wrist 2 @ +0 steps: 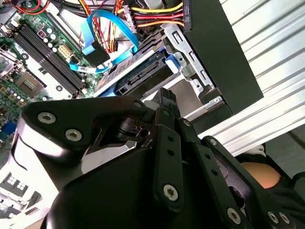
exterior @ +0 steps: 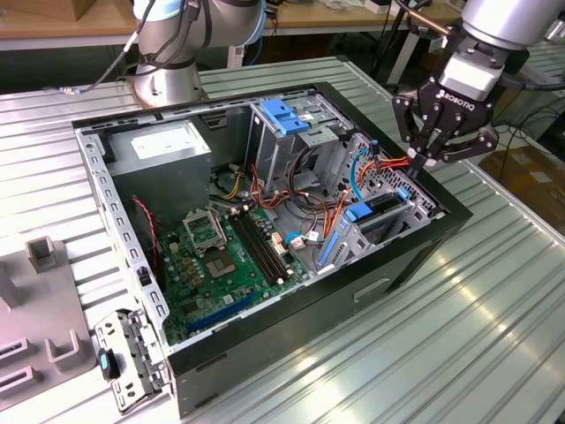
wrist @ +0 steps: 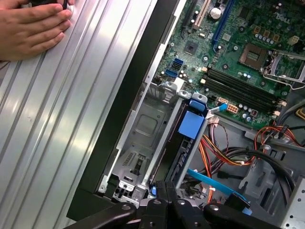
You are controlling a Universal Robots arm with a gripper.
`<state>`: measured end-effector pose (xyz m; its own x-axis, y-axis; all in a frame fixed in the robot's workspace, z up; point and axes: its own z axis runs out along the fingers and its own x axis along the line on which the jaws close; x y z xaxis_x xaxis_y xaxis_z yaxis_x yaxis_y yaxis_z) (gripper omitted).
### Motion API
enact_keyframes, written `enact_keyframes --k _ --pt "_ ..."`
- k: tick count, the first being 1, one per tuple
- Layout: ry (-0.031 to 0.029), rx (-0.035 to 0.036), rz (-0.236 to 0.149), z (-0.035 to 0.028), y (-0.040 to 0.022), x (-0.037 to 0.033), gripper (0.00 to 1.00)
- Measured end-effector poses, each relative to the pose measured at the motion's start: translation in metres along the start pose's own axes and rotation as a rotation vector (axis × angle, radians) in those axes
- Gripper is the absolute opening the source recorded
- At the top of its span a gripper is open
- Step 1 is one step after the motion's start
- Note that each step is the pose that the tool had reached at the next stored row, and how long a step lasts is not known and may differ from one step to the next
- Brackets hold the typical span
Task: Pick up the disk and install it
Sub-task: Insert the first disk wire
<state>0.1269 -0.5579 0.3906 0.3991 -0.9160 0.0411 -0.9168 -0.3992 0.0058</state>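
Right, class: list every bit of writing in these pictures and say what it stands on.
On the gripper, on its body: white lettering, a maker's name, not quoted here.
On the white sticker of the power-supply box: print too small to read.
On the motherboard: white markings, too small to read.
On the disk: no print to be made out.

In the exterior view you see a ribbed metal tabletop [exterior: 494,318] across the lower right, light glinting off its slats. Along the top edge runs a wooden workbench [exterior: 44,26].
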Motion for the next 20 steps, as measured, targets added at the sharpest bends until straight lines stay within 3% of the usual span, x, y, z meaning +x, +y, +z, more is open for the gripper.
enact_keyframes --k 7,10,13,20 --pt "0.0 0.0006 -0.015 0.0 -0.0061 -0.0001 0.11" --pt "0.0002 0.0018 -0.045 0.0002 -0.01 0.0008 0.11" --pt "0.0002 0.0025 -0.059 0.0002 -0.019 -0.0003 0.11" --pt "0.0003 0.003 -0.075 0.0 -0.0305 -0.0035 0.11"
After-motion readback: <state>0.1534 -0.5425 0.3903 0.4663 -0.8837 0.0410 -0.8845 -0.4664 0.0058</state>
